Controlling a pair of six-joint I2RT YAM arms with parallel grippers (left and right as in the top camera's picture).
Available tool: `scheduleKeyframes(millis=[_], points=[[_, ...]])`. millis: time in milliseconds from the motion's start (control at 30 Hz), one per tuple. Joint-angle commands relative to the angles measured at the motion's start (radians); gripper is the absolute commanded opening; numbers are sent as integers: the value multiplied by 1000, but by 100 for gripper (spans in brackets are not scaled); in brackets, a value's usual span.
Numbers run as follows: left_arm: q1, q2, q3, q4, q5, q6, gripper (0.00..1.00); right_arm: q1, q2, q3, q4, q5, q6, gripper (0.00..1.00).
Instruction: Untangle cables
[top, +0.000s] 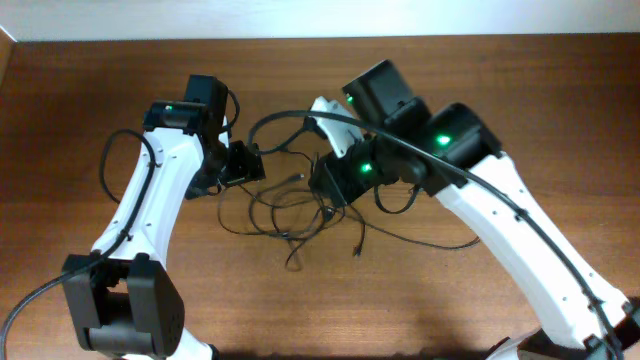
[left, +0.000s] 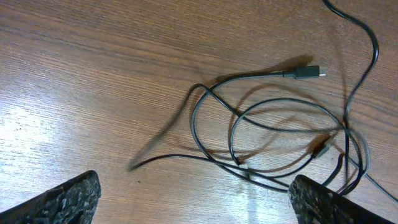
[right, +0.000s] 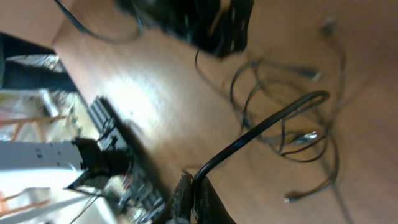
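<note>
The cables (top: 290, 205) lie in a loose knot of overlapping loops on the table (top: 100, 80), between my two arms. My right pincer (right: 193, 194) is clamped shut on one strand, which runs from its tips toward the heap. My left pincer (left: 193, 202) hangs wide open above the loops, holding nothing. A plug (left: 305, 73) lies free at the heap's edge. I judge the best move is to pin a crossing loop with the left, then draw the right away slowly, stopping if the knot tightens.
</note>
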Motion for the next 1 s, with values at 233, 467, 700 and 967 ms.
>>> scheduleKeyframes(millis=[233,467,700,967], points=[[-2,2,-7,0,14,12,99,-2,-62,495,55,87,-69,4],[-2,2,-7,0,14,12,99,-2,-109,591,249,89,-229,4],[-2,2,-7,0,14,12,99,-4,-99,590,174,610,-251,4],[-2,2,-7,0,14,12,99,-269,8,587,6,1060,-246,4]])
